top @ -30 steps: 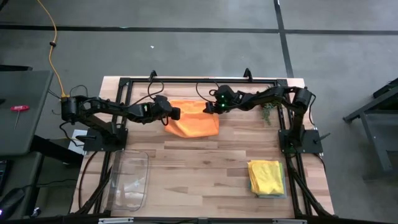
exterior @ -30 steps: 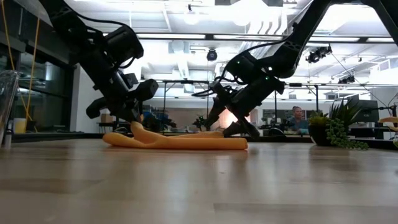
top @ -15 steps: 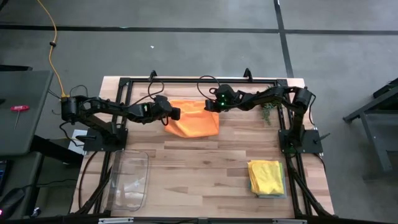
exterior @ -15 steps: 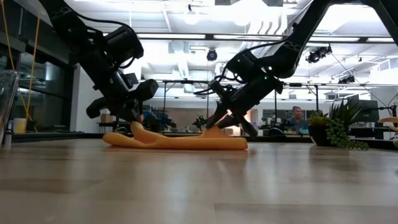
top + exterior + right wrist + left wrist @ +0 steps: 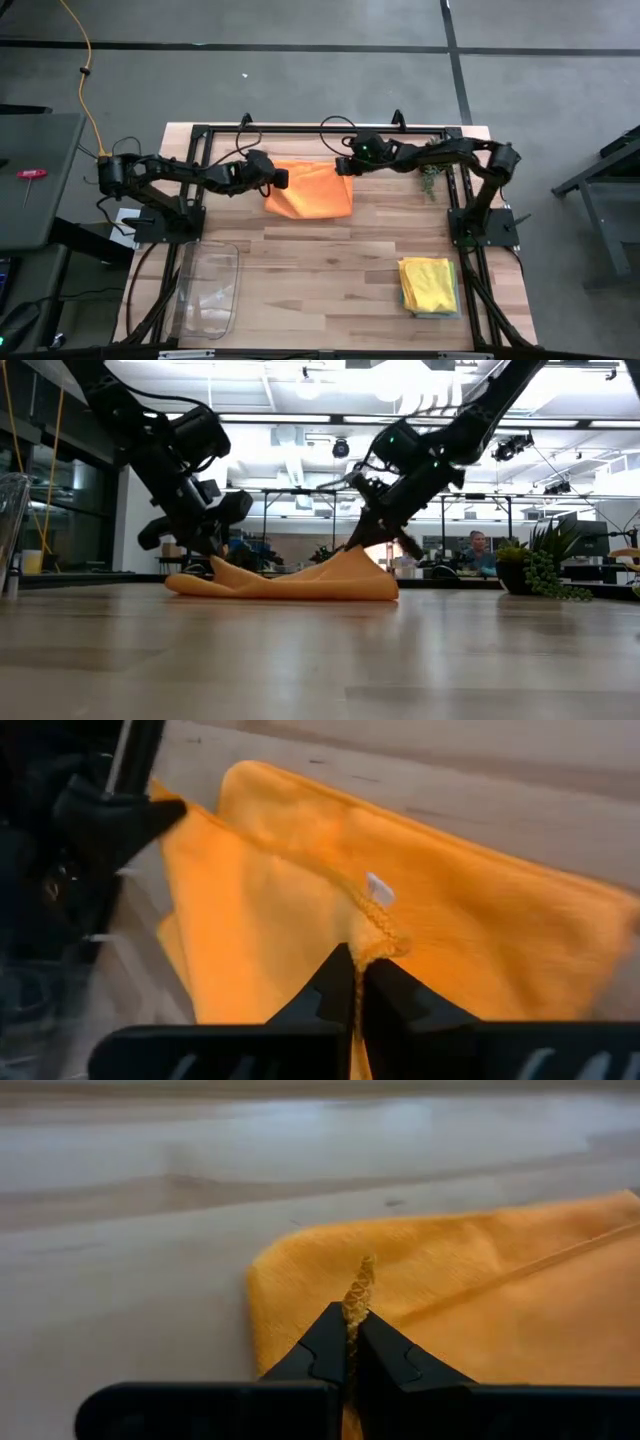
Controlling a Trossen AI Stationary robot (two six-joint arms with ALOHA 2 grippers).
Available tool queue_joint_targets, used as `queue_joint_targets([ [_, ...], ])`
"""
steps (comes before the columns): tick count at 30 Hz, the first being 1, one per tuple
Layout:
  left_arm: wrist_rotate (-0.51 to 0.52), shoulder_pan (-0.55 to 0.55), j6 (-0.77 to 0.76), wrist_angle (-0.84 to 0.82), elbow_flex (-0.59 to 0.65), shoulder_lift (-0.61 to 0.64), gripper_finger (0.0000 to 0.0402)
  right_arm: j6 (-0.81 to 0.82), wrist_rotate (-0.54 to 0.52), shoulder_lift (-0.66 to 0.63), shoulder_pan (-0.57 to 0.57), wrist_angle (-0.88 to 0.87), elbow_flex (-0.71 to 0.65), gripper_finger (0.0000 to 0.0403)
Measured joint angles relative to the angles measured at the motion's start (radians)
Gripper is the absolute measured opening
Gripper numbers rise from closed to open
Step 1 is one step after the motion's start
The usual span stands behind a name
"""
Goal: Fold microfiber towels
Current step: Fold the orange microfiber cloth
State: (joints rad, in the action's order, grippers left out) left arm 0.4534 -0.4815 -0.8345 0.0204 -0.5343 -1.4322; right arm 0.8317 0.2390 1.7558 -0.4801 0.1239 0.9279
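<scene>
An orange microfiber towel (image 5: 312,190) lies at the table's far middle, its near part flat on the wood. My left gripper (image 5: 276,180) is shut on the towel's far left corner, low over the table. My right gripper (image 5: 343,167) is shut on its far right corner and holds that corner up (image 5: 362,550), so the cloth rises into a peak there. A folded yellow towel (image 5: 429,283) rests on top of a darker folded cloth at the near right. My left gripper pinches a raised ridge of the towel's edge (image 5: 357,1288) between its two fingers, slanting down from the table's left. The corner stands a little off the wood and the cloth around it lies slack. My right gripper pinches the hemmed edge (image 5: 374,934) near the white tag (image 5: 379,889) between its two fingers, slanting down from the table's right. That corner is lifted clear and the cloth slopes down from it to the table.
A clear plastic tray (image 5: 208,290) stands at the near left. A small green plant (image 5: 430,181) sits by the right arm's frame, close to the far right. Bare wood lies between the orange towel and the near edge.
My right gripper has shut on the towel's far right corner and gone up with it. That corner has lifted off the table into a peak, while the rest of the towel stays where it lay.
</scene>
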Motion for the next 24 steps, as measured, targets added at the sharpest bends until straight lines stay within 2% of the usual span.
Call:
queue_joint_targets([
  [4,0.0,-0.049,0.0,0.008,0.0,0.0,0.0001,-0.03,-0.061,-0.05,-0.01,-0.108,0.0,0.0001],
  [10,-0.001,-0.103,0.025,0.047,0.0,0.0,0.0001,-0.024,-0.107,-0.042,-0.001,-0.155,0.0,0.0001],
  [16,-0.04,-0.114,0.129,0.107,0.0,-0.005,0.0001,-0.012,-0.169,-0.042,0.003,-0.17,0.0,0.0],
  [24,-0.059,-0.113,0.132,0.109,0.0,-0.054,0.0001,0.024,-0.214,-0.042,0.004,-0.193,0.0,0.0],
])
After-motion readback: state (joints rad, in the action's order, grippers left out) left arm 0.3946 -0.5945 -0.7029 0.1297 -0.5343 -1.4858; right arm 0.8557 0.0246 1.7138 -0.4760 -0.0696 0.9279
